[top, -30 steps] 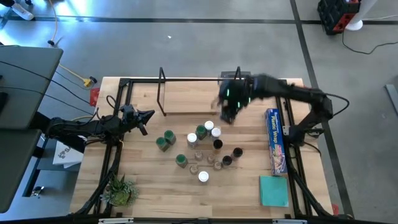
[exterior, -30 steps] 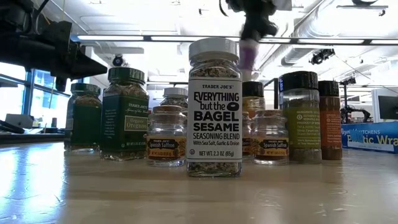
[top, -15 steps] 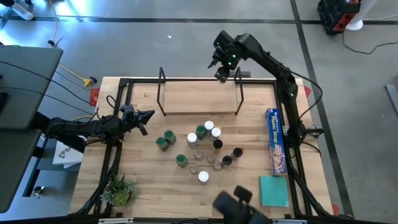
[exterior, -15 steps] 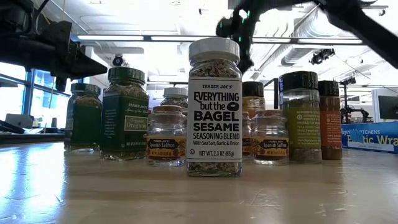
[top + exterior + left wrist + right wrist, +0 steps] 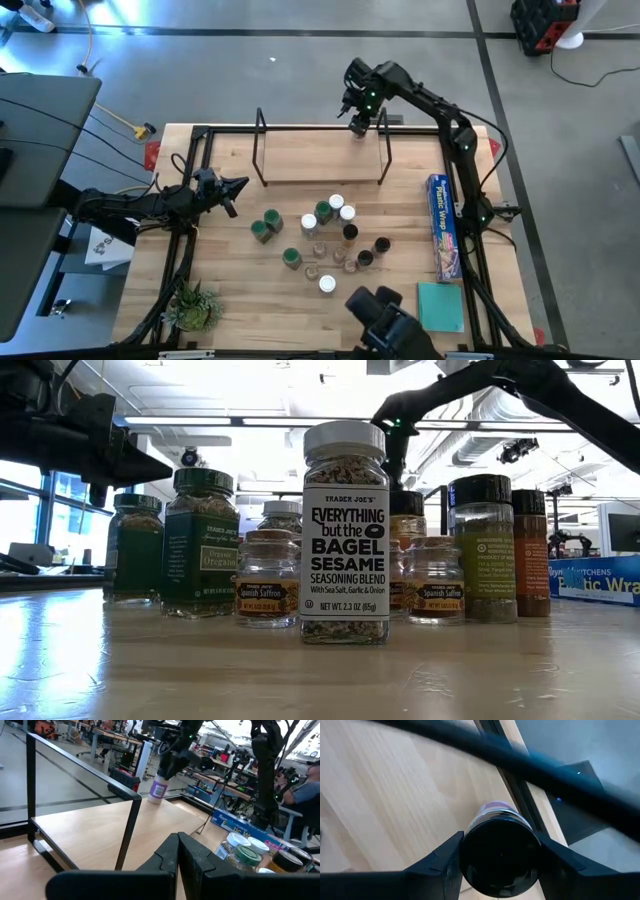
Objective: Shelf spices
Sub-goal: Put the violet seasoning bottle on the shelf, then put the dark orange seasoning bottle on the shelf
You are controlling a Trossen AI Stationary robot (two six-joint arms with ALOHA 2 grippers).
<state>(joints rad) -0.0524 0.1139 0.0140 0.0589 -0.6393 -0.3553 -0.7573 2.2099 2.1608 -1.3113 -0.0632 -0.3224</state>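
You are at the first placement. The low light-wood plank shelf with black metal hoop ends [image 5: 320,158] carries no jar yet. About a dozen small cylindrical spice jars with green, white and dark lids [image 5: 322,238] stand clustered mid-table, so nearly all of the work remains.

The right gripper [image 5: 358,122] is extended to the shelf's far right corner, beside the right hoop. Its fingers are clamped on a small clear jar with a dark lid and pale purple label [image 5: 159,789], held upright at or just above the plank; you cannot confirm contact.

The left gripper [image 5: 232,194] waits fully closed and empty near the table's left edge.
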